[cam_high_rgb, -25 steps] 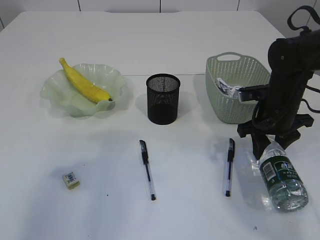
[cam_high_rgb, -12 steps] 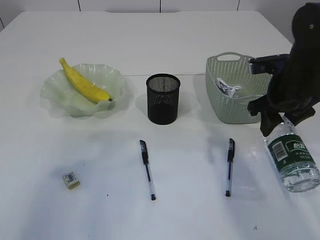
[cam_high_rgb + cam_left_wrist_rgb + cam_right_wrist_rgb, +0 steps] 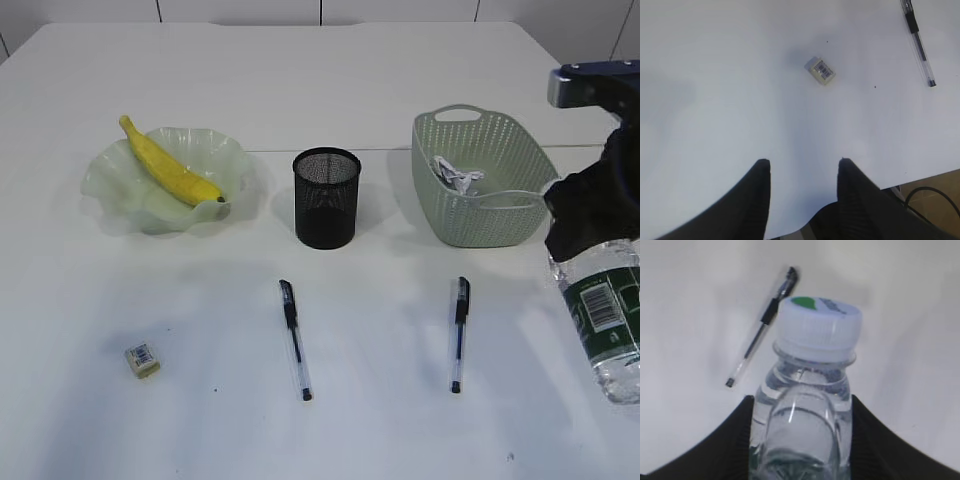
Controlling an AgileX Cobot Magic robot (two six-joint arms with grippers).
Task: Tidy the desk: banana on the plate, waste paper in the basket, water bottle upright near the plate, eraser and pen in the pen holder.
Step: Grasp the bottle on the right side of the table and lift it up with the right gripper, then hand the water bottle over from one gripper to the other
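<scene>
My right gripper (image 3: 590, 225) is shut on the neck of the clear water bottle (image 3: 610, 320), which hangs lifted off the table at the right edge; the right wrist view shows its white cap (image 3: 817, 322) between my fingers (image 3: 800, 405). The banana (image 3: 165, 165) lies on the pale green plate (image 3: 110, 190). Crumpled waste paper (image 3: 458, 175) sits in the green basket (image 3: 480, 225). Two pens (image 3: 294, 338) (image 3: 458, 332) lie in front of the black mesh pen holder (image 3: 326, 198) and the basket. The eraser (image 3: 141, 360) (image 3: 820, 70) lies at front left. My left gripper (image 3: 802, 167) is open and empty above the table.
The table's front edge shows in the left wrist view (image 3: 920, 175), with a cable below it. One pen also shows there at the top right (image 3: 917, 42), and the other in the right wrist view (image 3: 760, 335).
My right gripper has lifted the bottle off the table and carried it up and to the right, tilting it only a little. Nothing else moved.
</scene>
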